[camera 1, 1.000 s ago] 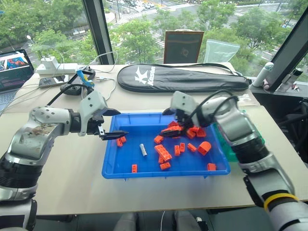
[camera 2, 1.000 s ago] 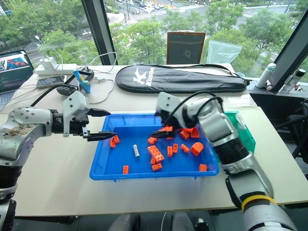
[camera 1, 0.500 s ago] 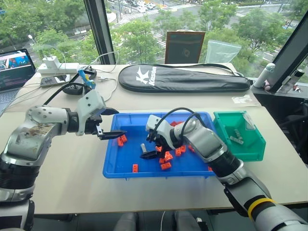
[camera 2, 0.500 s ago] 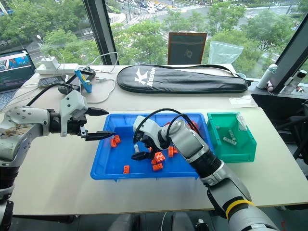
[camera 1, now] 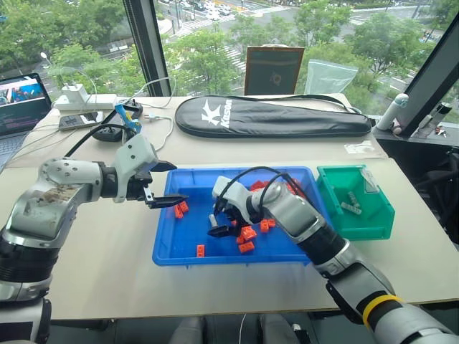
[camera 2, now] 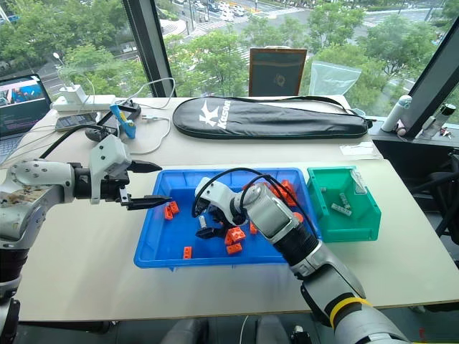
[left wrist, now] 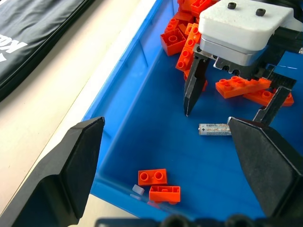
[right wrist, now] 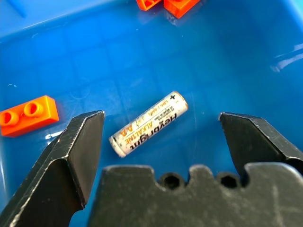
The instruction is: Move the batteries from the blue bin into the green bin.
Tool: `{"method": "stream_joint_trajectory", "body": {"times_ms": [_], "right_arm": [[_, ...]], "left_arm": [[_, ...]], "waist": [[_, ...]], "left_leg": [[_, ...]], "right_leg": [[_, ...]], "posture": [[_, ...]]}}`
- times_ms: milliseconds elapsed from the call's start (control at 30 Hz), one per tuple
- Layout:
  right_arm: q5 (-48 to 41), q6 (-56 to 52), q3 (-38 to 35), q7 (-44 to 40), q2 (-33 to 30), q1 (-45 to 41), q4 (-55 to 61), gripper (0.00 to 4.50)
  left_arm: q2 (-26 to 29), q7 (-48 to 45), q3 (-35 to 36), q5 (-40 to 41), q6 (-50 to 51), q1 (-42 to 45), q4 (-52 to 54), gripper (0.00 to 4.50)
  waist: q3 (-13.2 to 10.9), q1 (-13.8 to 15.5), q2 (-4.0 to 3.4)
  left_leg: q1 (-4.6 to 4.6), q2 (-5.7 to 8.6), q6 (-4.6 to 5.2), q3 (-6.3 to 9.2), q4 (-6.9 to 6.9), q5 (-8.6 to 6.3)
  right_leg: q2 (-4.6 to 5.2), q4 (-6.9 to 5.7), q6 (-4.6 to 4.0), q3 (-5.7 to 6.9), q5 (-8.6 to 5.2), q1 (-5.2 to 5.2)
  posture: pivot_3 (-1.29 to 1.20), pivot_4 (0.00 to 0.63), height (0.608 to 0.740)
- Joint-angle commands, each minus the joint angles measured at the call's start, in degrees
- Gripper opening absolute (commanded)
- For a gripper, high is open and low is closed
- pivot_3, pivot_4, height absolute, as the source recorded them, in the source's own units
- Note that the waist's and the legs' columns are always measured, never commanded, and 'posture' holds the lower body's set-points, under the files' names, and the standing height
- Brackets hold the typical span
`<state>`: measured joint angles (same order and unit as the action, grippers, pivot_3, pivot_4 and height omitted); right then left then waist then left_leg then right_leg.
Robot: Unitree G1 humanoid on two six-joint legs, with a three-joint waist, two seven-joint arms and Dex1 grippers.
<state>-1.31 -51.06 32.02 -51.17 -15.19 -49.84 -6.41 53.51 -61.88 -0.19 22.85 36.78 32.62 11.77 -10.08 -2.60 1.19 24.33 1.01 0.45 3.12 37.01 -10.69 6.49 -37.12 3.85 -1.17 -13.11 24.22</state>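
Two head views from above, two wrist views down inside the blue bin

The paired head cameras look forward and down over the table (camera 1: pixel 107 272) toward the windows, taking in the whole blue bin (camera 1: pixel 166 252), the green bin (camera 1: pixel 380 223), a black racket case (camera 1: pixel 272 116) and a laptop (camera 1: pixel 20 100); both show the same scene, slightly offset sideways. The left wrist camera looks from close by along its fingers (left wrist: pixel 71 165) across the blue bin's rim (left wrist: pixel 142 90), and takes in the right gripper (left wrist: pixel 227 116) over a battery (left wrist: pixel 214 129). The right wrist camera sits very close above the bin floor, facing down on that same battery (right wrist: pixel 147 124), so the two wrist views share it.
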Motion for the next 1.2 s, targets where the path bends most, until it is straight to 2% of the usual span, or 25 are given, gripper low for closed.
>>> {"method": "stream_joint_trajectory", "body": {"times_ms": [33,233,300,500,600,733,833,967,1067,1200], "right_arm": [[0.4,0.92,0.89,-0.7,-0.5,-0.74,0.51,2.75],[0.24,2.54,1.59,-2.38,-2.09,-0.61,3.08,0.67],[-0.3,2.72,0.84,-2.66,-2.27,-0.93,4.25,0.25],[-5.66,-3.17,-5.9,-4.6,-4.99,-1.97,14.91,0.25],[-7.93,-6.92,-13.64,-4.52,-11.07,-3.5,17.1,0.25],[-8.96,-7.45,-23.16,-5.07,-23.39,-4.49,14.11,0.25],[-8.1,-6.01,-27.45,-5.27,-33.06,-3.55,10.62,0.25],[-10.02,-8.57,-32.5,-4.14,-39.05,-0.64,8.47,0.25],[-10.53,-10.72,-35.21,-4.48,-43.93,7.3,9.75,0.25],[-12.61,-13.45,-37.78,-2.89,-44.9,13.54,12.63,0.25]], "left_arm": [[0.46,0.38,1.51,0.38,-0.31,0.19,1.53,4.5],[0.09,0.43,1.18,0.21,-0.69,0.4,1.11,4.5],[-0.05,0.41,1.02,0.18,-0.77,0.52,0.97,4.5],[-0.67,-0.04,0.68,0.36,-0.88,1.27,0.28,4.5],[-1.86,-0.4,1.22,1.78,-0.18,1.91,-0.04,4.5],[-5.3,-0.56,3.48,8.14,3.76,6.1,0.06,4.5],[-6.0,-1.9,2.34,8.57,3.24,7.52,-0.91,4.5],[-7.34,-2.15,1.06,8.83,3.52,9.37,-2.4,4.5],[-9.06,-1.8,0.51,8.93,3.07,10.6,-2.72,4.5],[-10.67,-1.03,1.32,10.49,3.91,11.65,-2.45,4.5]], "waist": [[0.0,0.0,0.0],[0.0,0.03,0.0],[0.0,-0.02,0.0],[0.0,0.08,0.0],[-0.01,0.39,0.0],[-0.03,1.47,0.04],[-0.04,1.81,0.07],[-0.05,0.99,0.08],[-0.05,0.65,0.1],[-0.06,0.23,0.09]], "left_leg": [[0.0,0.0,0.0,0.0,0.0,0.0],[0.0,0.0,0.0,0.0,0.0,0.0],[0.01,0.0,0.0,0.0,0.0,0.0],[0.04,0.0,0.0,0.01,0.0,0.0],[0.04,0.0,0.0,0.01,0.01,0.0],[0.07,0.03,0.0,0.0,0.04,0.0],[0.17,0.03,0.0,-0.01,0.04,0.0],[0.13,0.0,0.02,-0.15,-0.08,-0.01],[0.09,-0.01,0.03,-0.14,-0.09,-0.01],[0.09,0.02,0.03,-0.28,-0.02,-0.01]], "right_leg": [[0.0,0.0,0.0,0.0,0.0,0.0],[0.0,0.01,0.0,0.0,0.0,-0.01],[0.0,0.01,0.0,0.0,0.0,0.0],[0.0,0.01,0.0,0.0,0.0,0.02],[0.01,0.02,0.0,0.0,0.0,0.0],[0.03,0.14,0.0,0.0,0.0,-0.09],[0.03,0.22,0.0,0.0,0.0,-0.05],[0.04,0.3,-0.03,-0.03,-0.01,-0.02],[0.03,0.25,-0.07,-0.05,-0.03,-0.06],[0.05,0.25,-0.08,-0.26,-0.02,-0.08]], "posture": [[0.0,0.15,0.74],[0.0,0.15,0.74],[0.0,0.15,0.74],[0.0,0.15,0.74],[0.0,0.15,0.74],[0.0,0.15,0.74],[0.0,0.15,0.74],[0.0,0.15,0.74],[0.0,0.15,0.74],[0.0,0.15,0.74]]}}
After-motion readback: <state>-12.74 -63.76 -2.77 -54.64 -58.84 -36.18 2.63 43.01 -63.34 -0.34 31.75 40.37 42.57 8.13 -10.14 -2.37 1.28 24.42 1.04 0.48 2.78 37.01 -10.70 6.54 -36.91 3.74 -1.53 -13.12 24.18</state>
